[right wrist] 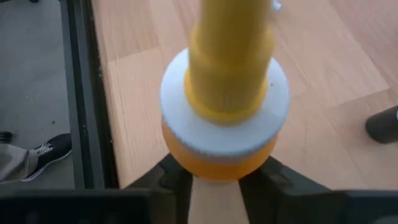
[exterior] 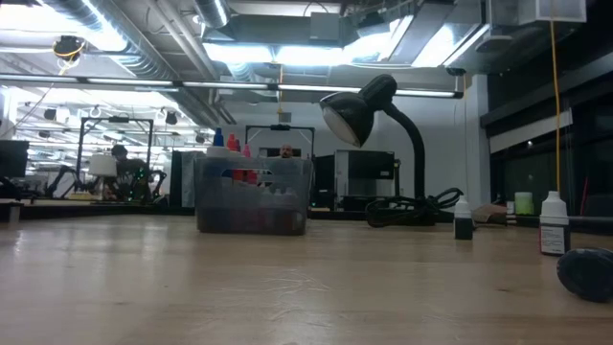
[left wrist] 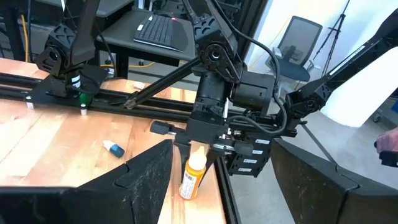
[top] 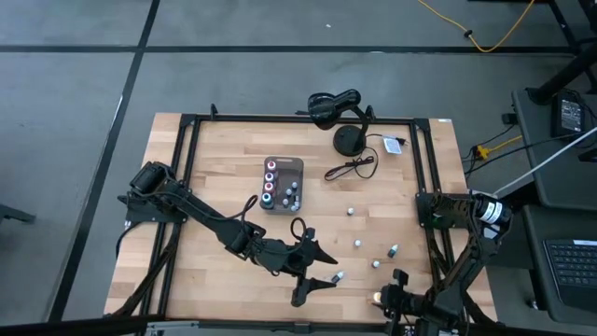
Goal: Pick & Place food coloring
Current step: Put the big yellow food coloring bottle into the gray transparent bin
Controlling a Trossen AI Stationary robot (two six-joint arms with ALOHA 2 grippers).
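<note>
My right gripper (top: pixel 384 299) is at the table's near right edge, shut on a food coloring bottle (right wrist: pixel 217 106) with a yellow cap, white collar and orange body; the left wrist view also shows this bottle (left wrist: pixel 191 177) under the right gripper (left wrist: pixel 200 142). My left gripper (top: pixel 315 277) is open over the near middle of the table, its fingers (left wrist: pixel 146 180) wide apart and touching nothing. A white-capped bottle (left wrist: pixel 113 148) lies on its side just right of it. Several more small bottles (top: pixel 357 244) stand loose on the right half of the table. My right gripper pinches the bottle between its two fingers (right wrist: pixel 171 177), one on either side of the orange body (right wrist: pixel 217 169) just below the white collar. The fingers come from above, and the cap points up at the wrist. Whether the bottle's base (left wrist: pixel 186 194) is on the wood, I cannot tell.
A gray tray (top: pixel 297 166) with several bottles in it sits at the table's middle far side, also seen as the tray (exterior: pixel 254 206) in the low view. A black desk lamp (top: pixel 347 138) with its cable stands behind it. A black frame rail (top: pixel 424 168) borders the table.
</note>
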